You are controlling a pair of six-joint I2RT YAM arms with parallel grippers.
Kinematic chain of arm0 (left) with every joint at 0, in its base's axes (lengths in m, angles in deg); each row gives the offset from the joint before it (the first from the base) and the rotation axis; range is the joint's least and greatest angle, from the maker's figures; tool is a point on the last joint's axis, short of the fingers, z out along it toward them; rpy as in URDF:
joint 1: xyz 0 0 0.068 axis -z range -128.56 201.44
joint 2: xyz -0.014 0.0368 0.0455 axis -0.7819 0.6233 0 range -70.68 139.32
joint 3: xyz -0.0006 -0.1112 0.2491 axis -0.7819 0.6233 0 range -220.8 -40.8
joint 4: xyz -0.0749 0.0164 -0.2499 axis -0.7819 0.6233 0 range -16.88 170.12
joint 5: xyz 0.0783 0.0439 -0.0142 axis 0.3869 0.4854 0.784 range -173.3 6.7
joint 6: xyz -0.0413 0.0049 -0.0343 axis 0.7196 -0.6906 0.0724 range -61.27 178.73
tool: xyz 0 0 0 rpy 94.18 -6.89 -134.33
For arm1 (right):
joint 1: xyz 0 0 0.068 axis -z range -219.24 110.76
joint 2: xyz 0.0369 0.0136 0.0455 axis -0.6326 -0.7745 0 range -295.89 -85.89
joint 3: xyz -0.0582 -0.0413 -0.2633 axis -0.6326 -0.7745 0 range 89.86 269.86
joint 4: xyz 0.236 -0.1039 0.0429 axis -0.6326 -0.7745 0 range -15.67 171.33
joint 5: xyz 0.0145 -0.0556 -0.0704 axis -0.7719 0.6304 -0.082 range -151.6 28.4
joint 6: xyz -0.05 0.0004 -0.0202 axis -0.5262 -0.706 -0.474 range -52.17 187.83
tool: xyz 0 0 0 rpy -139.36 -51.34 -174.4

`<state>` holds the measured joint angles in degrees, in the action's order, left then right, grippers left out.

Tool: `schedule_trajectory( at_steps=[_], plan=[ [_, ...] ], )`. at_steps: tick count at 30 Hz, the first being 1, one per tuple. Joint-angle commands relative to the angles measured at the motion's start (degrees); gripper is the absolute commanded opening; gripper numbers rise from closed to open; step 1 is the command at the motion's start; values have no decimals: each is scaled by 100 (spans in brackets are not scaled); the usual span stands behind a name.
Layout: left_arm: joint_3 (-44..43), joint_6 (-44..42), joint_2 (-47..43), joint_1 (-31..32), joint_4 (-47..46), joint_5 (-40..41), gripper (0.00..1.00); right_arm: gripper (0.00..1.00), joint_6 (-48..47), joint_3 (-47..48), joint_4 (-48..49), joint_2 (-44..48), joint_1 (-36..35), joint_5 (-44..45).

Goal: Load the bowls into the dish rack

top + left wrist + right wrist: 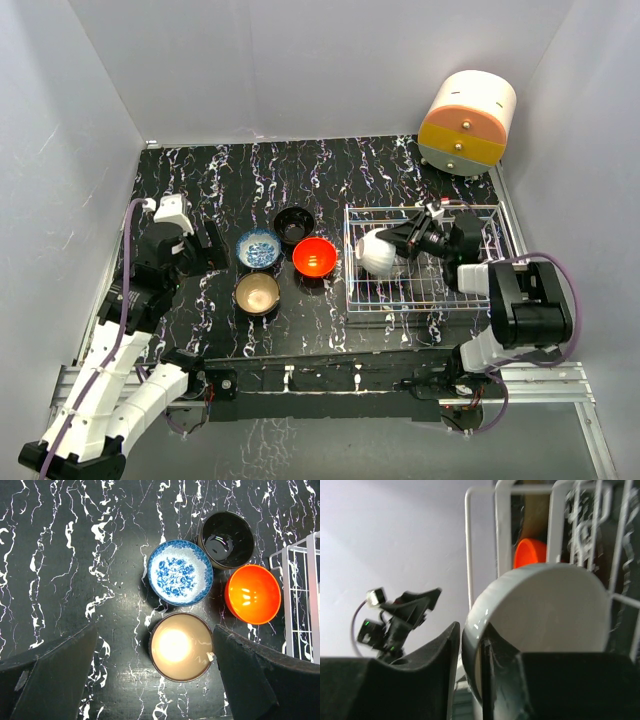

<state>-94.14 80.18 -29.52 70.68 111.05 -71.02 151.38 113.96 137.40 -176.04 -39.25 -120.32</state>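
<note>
The black bowl [226,539] is glossy, the dish rack [420,292] thin white-coated metal wire.

Five small round bowls in all: one plain white bowl [378,252], one tan-gold bowl [257,293], one blue-and-white patterned bowl [258,247], one bright red-orange bowl [314,257], one glossy black bowl [294,224]. One shallow rectangular dish rack of thin white-coated wire [400,300]. One round cream-and-orange drawer cabinet [466,123]. Two white-and-black robot arms, a left arm [105,370] and a right arm [535,305]

My black, white-veined table [200,180]. Left of centre, four upright bowls cluster: black bowl [294,222] farthest, blue-and-white bowl [258,247], red-orange bowl [314,257], tan bowl [257,293] nearest my arms. Right: wire dish rack [400,300]. Far right corner: round cream-and-orange cabinet [466,122].
</note>
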Motion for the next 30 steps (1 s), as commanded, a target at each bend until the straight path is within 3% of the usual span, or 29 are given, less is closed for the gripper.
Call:
schedule_trajectory(
  at_steps=[1,4,13,20,30],
  plan=[
    [-203,-47,-101,19,70,36,97,31,-2482,867,-3586,643,240,910],
    [-107,-13,-155,18,32,9,97,34,-2674,896,-3829,496,347,790],
    [-90,-59,-259,18,136,60,97,34,-2567,431,-3294,207,553,617],
    [-51,-36,-311,18,132,60,97,35,-3419,823,-4594,729,660,1366],
    [24,-18,-328,20,93,17,97,37,-4042,1063,-5331,1152,817,1828]
  ],
)
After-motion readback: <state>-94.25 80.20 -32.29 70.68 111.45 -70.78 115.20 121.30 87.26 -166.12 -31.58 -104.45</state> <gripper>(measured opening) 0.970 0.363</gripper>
